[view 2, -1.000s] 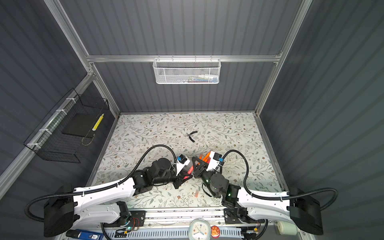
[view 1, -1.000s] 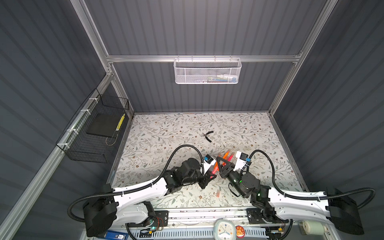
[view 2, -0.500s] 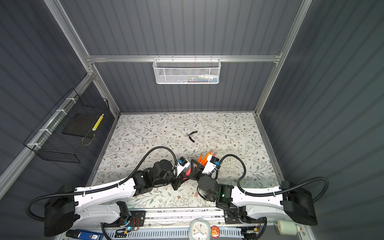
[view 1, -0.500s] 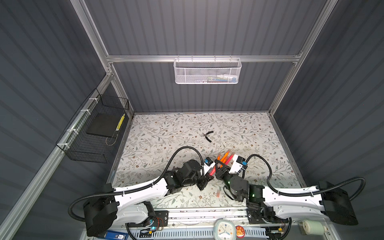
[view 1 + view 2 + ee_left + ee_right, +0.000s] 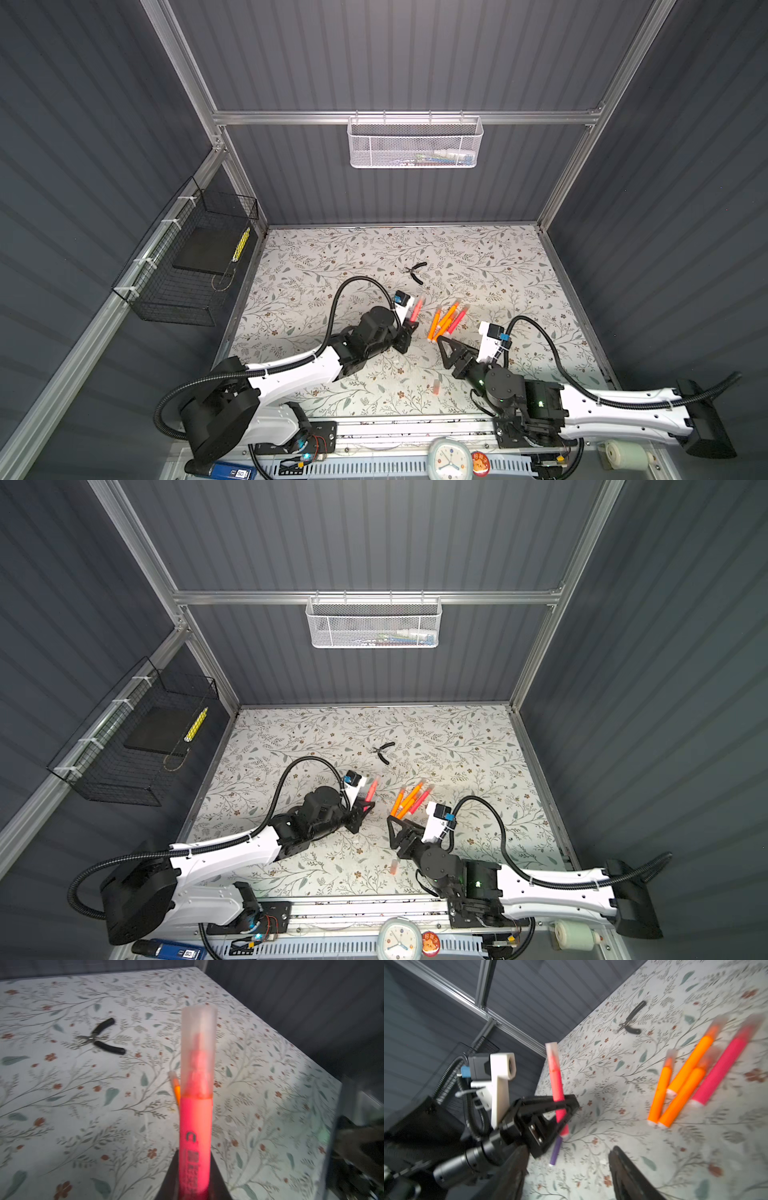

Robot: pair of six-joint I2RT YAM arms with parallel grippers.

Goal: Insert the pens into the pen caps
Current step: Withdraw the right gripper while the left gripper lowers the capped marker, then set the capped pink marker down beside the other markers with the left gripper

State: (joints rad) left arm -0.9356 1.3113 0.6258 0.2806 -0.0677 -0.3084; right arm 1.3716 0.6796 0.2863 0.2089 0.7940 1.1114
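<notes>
Left hand [image 5: 563, 1105] clamped on a capped pink-red pen [image 5: 557, 1082]; right hand [image 5: 567, 1149] spread apart near four lying pens [image 5: 445, 319].

In both top views the upper half of the bench [image 5: 332, 257] lies open, save the pliers [image 5: 415, 273] at centre. A cluster of pens [image 5: 446, 320] lies just above the right hand [image 5: 443, 352], right of the left hand [image 5: 409, 330]; a loose pen cap [image 5: 436, 386] lies lower centre.

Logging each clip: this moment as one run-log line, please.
left gripper: shut on pink pen, cap on | right gripper: open, empty | four pens: capped, on table | purple pen: on table
</notes>
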